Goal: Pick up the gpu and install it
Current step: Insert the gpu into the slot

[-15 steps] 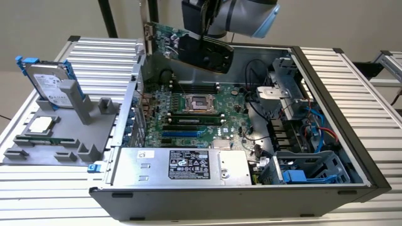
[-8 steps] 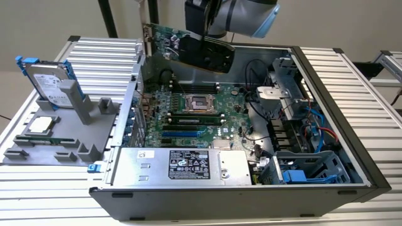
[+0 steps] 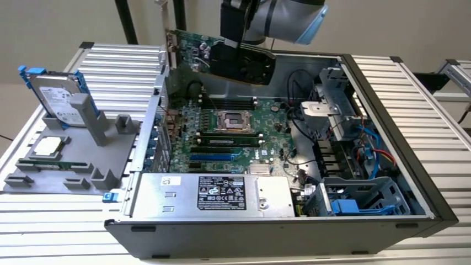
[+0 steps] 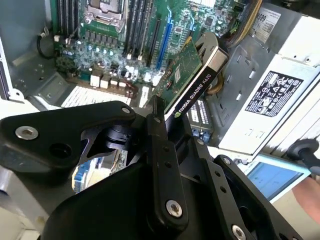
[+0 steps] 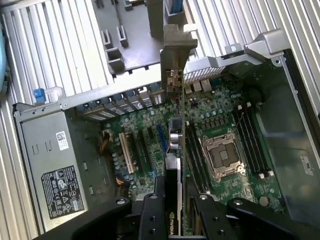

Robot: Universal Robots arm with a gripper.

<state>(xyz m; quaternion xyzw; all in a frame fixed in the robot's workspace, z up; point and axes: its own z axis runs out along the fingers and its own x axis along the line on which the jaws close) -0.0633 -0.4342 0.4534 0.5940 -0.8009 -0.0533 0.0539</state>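
Black gripper (image 4: 170, 120) was clamped on gpu (image 3: 193, 51), card hanging tilted over board (image 3: 180, 138) inside open case (image 3: 257, 234), clear of slots. Fingertips hard to tell from black cooler (image 3: 249, 63) in exterior view. Bracket (image 5: 177, 47) sat near rear wall. Arm cut off up top.

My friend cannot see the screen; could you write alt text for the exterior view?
The robot's tool holds the gpu on edge above the motherboard of an open computer case. At the exterior view's left, a hard drive stands in a grey holder.
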